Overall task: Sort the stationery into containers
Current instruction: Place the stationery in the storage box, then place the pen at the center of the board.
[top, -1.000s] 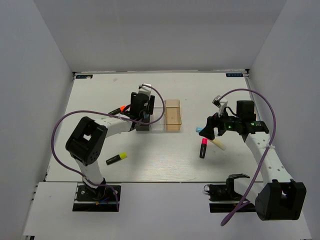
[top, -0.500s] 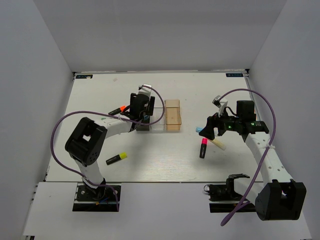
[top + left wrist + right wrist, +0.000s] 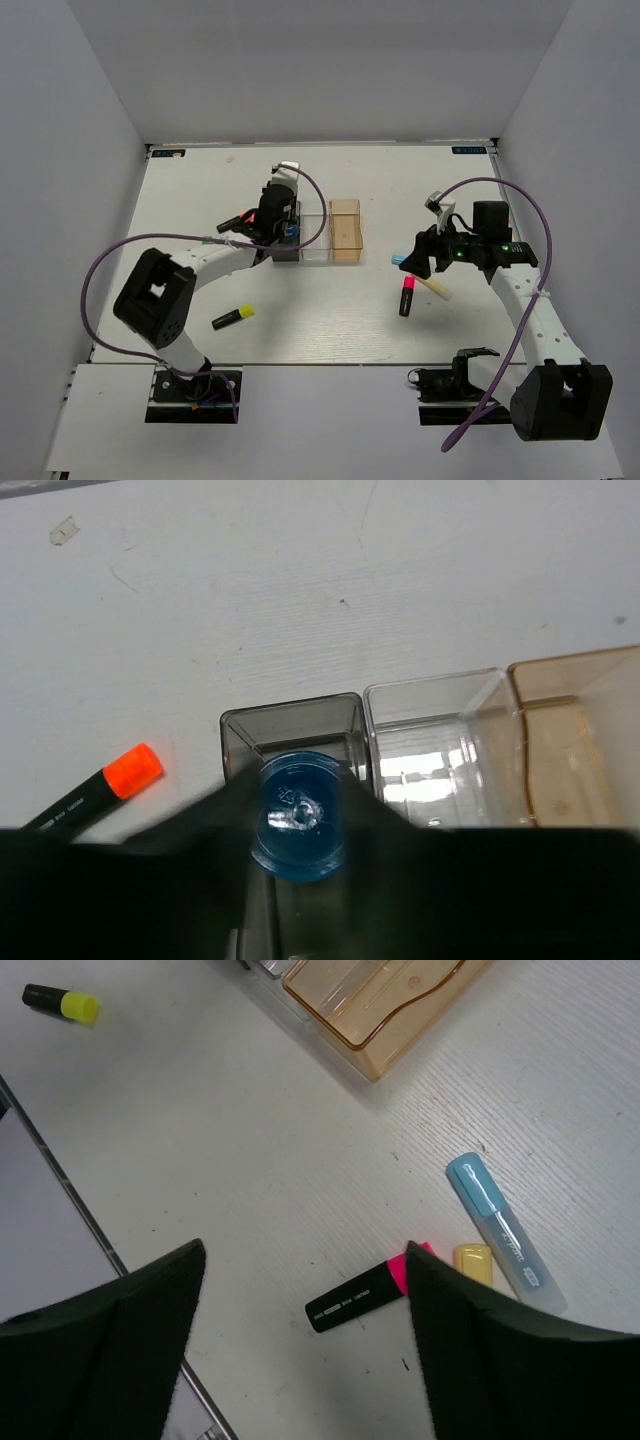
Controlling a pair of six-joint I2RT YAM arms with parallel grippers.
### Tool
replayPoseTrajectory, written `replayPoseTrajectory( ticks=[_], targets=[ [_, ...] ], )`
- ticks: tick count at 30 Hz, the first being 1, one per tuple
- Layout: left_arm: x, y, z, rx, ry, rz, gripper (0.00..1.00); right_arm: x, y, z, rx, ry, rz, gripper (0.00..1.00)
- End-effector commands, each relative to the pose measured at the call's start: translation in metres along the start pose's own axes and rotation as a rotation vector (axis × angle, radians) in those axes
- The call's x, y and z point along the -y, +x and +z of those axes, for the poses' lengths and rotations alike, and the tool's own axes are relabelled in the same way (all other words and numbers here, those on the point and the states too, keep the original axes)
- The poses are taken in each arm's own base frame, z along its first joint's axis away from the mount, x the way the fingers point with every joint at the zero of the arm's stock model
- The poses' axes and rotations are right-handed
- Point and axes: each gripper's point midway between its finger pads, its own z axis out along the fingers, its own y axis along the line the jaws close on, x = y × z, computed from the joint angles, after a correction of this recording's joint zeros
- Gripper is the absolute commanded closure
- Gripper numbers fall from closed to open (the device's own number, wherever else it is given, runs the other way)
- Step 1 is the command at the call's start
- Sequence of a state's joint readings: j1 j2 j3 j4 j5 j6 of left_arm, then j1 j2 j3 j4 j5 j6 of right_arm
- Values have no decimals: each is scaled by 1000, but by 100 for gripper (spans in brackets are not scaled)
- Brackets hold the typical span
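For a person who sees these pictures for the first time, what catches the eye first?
The blue roll, lying in the dark grey bin under the left claw, stands out first. Next comes the open right claw, hovering over a pink highlighter, a yellow bar and a light-blue bar lying close together.

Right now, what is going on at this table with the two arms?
Two robot arms are sorting stationery into three bins. The left gripper is empty above a blue roll in the dark grey bin; the clear bin and the amber bin stand next to it. The right gripper is open, hovering over a pink highlighter, a yellow bar and a light-blue bar. An orange highlighter and a yellow highlighter lie loose.
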State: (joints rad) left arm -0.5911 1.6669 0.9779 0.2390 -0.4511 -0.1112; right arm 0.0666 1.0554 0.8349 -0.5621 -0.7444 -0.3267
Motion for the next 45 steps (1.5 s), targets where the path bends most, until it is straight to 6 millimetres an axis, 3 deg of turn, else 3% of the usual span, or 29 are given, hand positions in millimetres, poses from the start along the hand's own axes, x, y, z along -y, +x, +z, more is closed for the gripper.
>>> replayPoseTrajectory(
  ticks=[1, 2, 3, 4, 5, 6, 7, 8, 9, 10, 11, 12, 13, 14, 15, 16, 17, 19, 20, 21, 23, 24, 29, 45],
  targets=[
    [-9, -66, -33, 127, 0, -71, 71, -5, -2, -3, 17, -15, -25, 26],
    [-21, -59, -35, 76, -29, -65, 89, -3, -1, -3, 10, -3, -22, 43],
    [-29, -43, -43, -22, -56, -135, 100, -2, -2, -3, 8, 4, -27, 62],
    [-48, -51, -42, -44, -102, -194, 100, 2, -2, -4, 6, 23, -30, 84],
    [-68, -27, -50, -196, -146, -247, 100, 7, -2, -4, -1, 49, -30, 100],
    [-87, -28, -47, -224, -203, -344, 100, 10, 0, -4, -11, 69, -23, 100],
    [-93, -18, -43, -278, -211, -373, 87, 12, -1, -3, -11, 77, -26, 72],
    [-119, 3, -47, -386, -281, -418, 66, 16, -2, -4, -13, 94, -29, 47],
    [-123, -1, -44, -397, -292, -463, 49, 16, -2, -4, -15, 96, -26, 32],
    [-119, 11, -38, -459, -254, -481, 42, 17, -2, -3, -17, 97, -24, 25],
    [-118, 2, -28, -477, -225, -485, 34, 18, 0, -3, -21, 100, -15, 19],
    [-128, 8, -26, -538, -195, -481, 34, 17, -2, -4, -17, 100, -20, 19],
    [-118, 37, -17, -668, -96, -392, 34, 18, -2, -3, -18, 99, -19, 19],
    [-123, 19, -8, -644, -53, -356, 51, 19, -1, -3, -21, 101, -13, 18],
    [-127, 12, -7, -653, -6, -280, 62, 18, 1, -2, -26, 98, -9, 18],
    [-128, 24, 4, -679, 49, -200, 71, 18, 0, -3, -25, 97, -10, 18],
    [-128, 20, 7, -665, 77, -171, 72, 18, 2, -2, -29, 93, -8, 18],
    [-119, 27, 16, -628, 226, -52, 64, 17, 3, -1, -29, 83, -6, 18],
    [-118, 29, 16, -622, 262, -2, 50, 16, 4, 1, -36, 75, -6, 18],
    [-110, 32, 18, -625, 314, 75, 42, 16, 4, 1, -36, 67, -6, 18],
    [-110, 47, 25, -674, 322, 124, 38, 17, 5, 3, -48, 56, -1, 18],
    [-110, 43, 26, -679, 320, 150, 32, 15, 7, 4, -55, 47, 5, 18],
    [-111, 58, 35, -674, 333, 220, 29, 14, 8, 4, -58, 33, 6, 16],
    [-132, 81, 70, -703, 253, 356, 31, 10, 6, 3, -50, 20, 2, 15]
  ],
)
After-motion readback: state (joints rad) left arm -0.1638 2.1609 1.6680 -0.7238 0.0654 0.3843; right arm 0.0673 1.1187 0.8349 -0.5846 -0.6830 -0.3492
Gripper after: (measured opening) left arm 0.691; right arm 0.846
